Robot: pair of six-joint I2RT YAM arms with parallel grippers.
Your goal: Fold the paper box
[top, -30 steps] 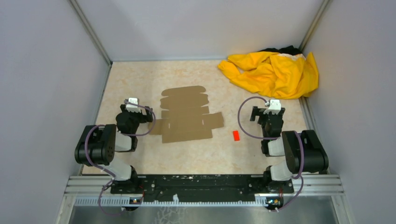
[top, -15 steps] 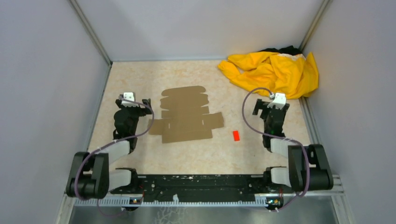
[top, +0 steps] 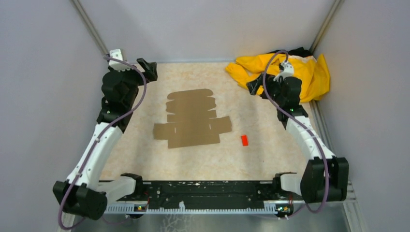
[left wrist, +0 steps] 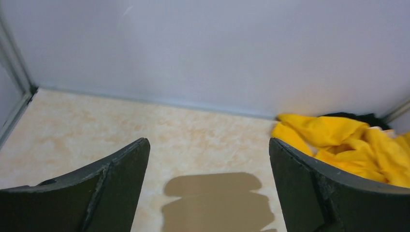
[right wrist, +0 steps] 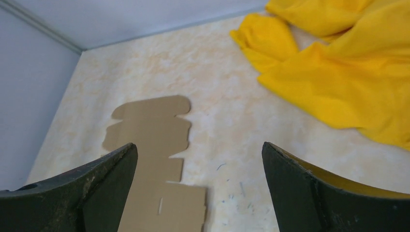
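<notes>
The paper box (top: 191,118) lies flat and unfolded, a brown die-cut sheet at the centre of the top view on the beige table (top: 145,159), with neither arm touching it. Just lower right of it sits a tiny red block (top: 244,140). Higher in the frame, the left gripper (top: 149,69) hangs at upper left, jaws spread wide and empty. The right gripper (top: 255,88), equally agape, hovers at upper right, seemingly over the edge of the yellow cloth (top: 290,77) heaped in the far right corner.
</notes>
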